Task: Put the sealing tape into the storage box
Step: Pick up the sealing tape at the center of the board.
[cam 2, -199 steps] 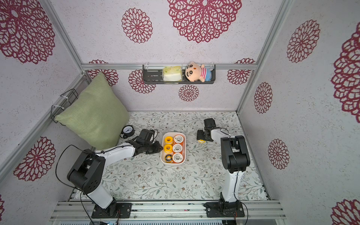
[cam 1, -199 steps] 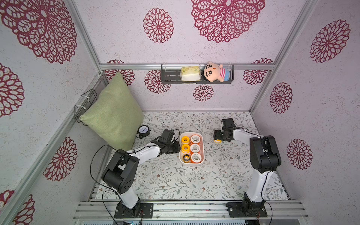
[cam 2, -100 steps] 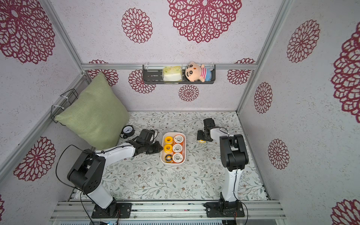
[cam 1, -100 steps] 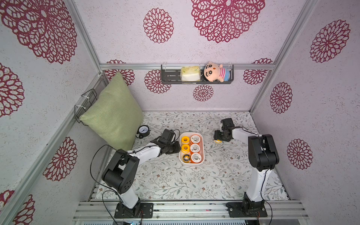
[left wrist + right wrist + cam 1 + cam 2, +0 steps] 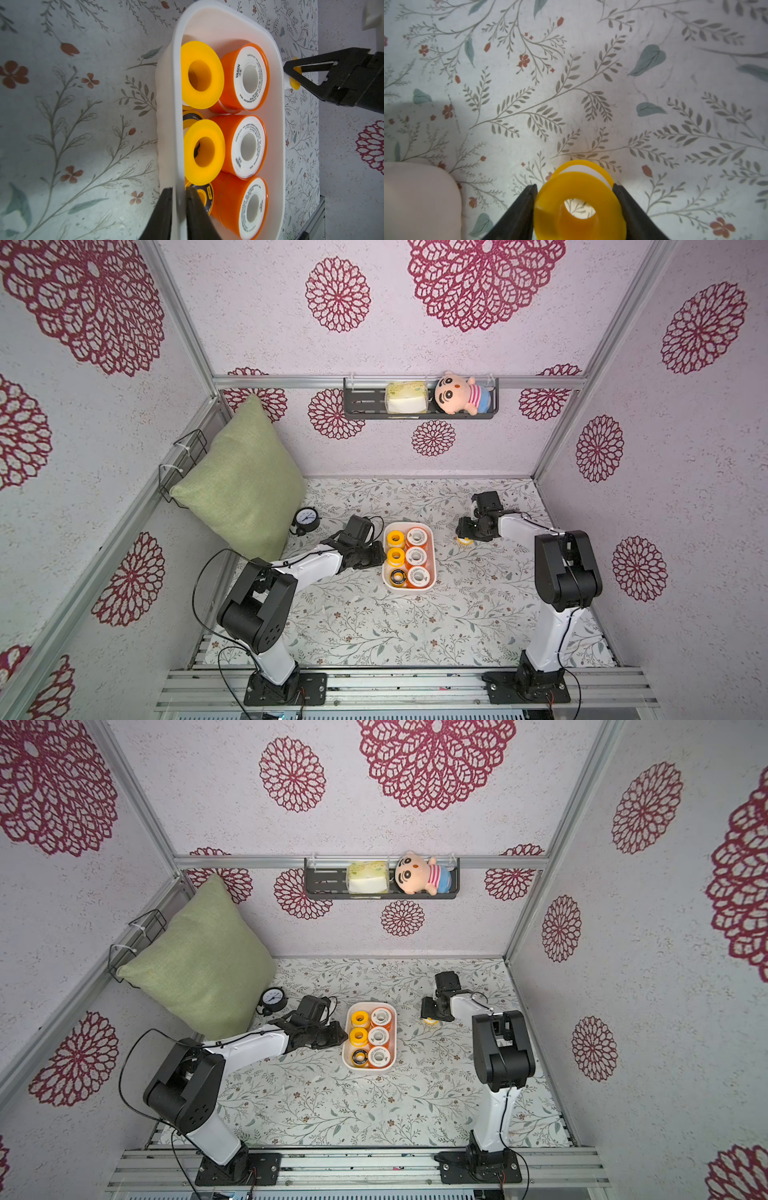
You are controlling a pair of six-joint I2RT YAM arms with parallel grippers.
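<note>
The storage box (image 5: 409, 590) (image 5: 369, 1070), a white tub, stands mid-table holding several sealing tape spools: orange ones with white faces (image 5: 249, 143), yellow ones (image 5: 202, 151) and a black-faced one (image 5: 397, 576). My left gripper (image 5: 178, 193) (image 5: 380, 556) is shut on the box's left wall (image 5: 176, 124), one finger outside and one inside. To the right of the box, my right gripper (image 5: 574, 188) (image 5: 463, 533) is closing on a small yellow sealing tape spool (image 5: 604, 216) (image 5: 464, 541) (image 5: 431, 1022) low over the floral table; both fingers touch its flange.
A black-rimmed gauge (image 5: 306, 517) lies behind the left arm, beside a green pillow (image 5: 245, 485) leaning in the left corner. A dark wall shelf (image 5: 365, 406) carries a doll and a pack. A wire rack (image 5: 183, 466) hangs on the left wall.
The right gripper's jaws are closing in on the yellow spool. The left arm and the box have not moved.
</note>
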